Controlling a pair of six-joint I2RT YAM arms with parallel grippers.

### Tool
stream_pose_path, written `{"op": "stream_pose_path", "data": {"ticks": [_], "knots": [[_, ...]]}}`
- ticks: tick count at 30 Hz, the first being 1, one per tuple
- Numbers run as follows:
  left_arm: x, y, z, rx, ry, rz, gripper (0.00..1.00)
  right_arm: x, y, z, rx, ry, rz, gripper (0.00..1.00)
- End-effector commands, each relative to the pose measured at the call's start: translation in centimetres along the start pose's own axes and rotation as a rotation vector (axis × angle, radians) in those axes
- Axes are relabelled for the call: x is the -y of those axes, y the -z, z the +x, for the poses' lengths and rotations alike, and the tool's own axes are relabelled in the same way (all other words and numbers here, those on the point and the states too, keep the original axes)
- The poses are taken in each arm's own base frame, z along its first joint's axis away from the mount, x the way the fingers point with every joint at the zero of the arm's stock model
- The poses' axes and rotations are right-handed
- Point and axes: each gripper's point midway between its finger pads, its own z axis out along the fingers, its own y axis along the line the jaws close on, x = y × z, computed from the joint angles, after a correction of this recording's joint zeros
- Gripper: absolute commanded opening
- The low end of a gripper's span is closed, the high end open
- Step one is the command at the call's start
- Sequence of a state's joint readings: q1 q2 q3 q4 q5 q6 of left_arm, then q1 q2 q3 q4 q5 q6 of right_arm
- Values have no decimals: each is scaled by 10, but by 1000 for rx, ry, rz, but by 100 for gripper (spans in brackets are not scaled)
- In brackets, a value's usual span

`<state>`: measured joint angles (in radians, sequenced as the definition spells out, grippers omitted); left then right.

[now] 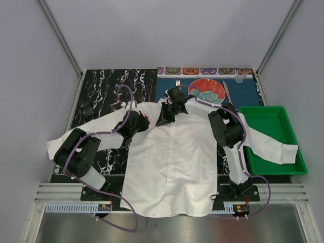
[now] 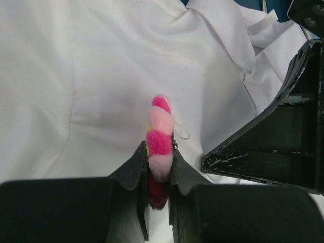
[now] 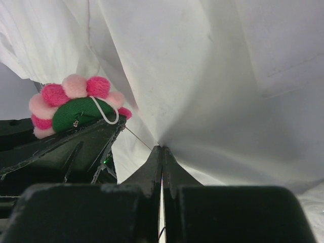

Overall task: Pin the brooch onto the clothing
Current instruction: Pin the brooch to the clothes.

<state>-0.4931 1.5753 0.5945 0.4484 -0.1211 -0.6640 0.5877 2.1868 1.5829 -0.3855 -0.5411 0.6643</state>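
Left wrist view: the brooch (image 2: pixel 160 132) is seen edge-on, clamped between the fingers of the left gripper (image 2: pixel 159 164), its rim built of fuzzy round pom-poms in deep and pale pink, with a thin white loop at one side. A domed, green, felt-like back is shown in the right wrist view. There the right gripper (image 3: pixel 162 152) is pressed shut on a pinch of the thin, smooth white shirt (image 3: pixel 212 76), the cloth being drawn into a tent of radiating folds just beside the brooch.

Bright even light, soft shadows; wrist foregrounds blurred.
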Motion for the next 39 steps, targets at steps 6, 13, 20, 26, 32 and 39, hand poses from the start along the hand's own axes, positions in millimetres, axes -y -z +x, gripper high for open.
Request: {"op": "stream_pose_path", "data": {"ticks": [6,13,20,26,32,39], "knots": [[10,-1,-28,98,18,22,0,-19,18,-8,38,17,-47,0],[12,-1,-28,97,23,30,0,-17,18,-10,42,9,-42,0],[11,1,-28,96,28,37,0,-18,17,-18,56,3,-46,0],[13,2,-31,105,35,43,0,-19,17,-19,55,-2,-51,0],[9,2,-35,111,47,39,0,-16,18,-18,52,-2,-48,0],[11,1,-33,103,50,52,0,-22,17,-19,47,0,-67,0]]}}
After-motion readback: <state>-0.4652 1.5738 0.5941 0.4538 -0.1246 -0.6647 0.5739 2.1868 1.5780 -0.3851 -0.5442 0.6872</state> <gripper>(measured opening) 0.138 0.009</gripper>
